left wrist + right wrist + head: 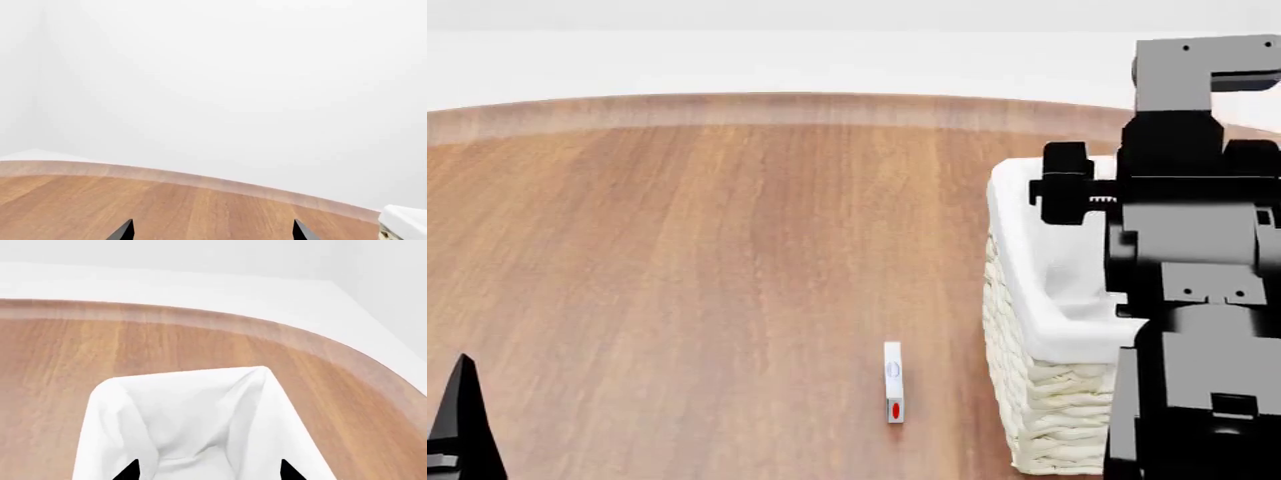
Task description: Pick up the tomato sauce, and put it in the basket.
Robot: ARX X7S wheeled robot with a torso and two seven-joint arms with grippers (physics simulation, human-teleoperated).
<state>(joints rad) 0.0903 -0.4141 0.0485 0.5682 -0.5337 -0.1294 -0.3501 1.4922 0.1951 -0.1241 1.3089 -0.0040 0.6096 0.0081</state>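
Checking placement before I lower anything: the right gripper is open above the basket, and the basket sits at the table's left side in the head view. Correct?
Not quite. The right gripper is open above the basket, fingertips apart over the white liner in the right wrist view, but the head view shows the basket at the table's right side, not the left.

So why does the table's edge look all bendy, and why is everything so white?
Head view: the table edge bows slightly, a wide-lens effect, and the light is flat with hardly any shadows. Left wrist view: the edge curves more, the wall a plain white haze. Right wrist view: the basket liner is bright white, its folds only faintly shaded.
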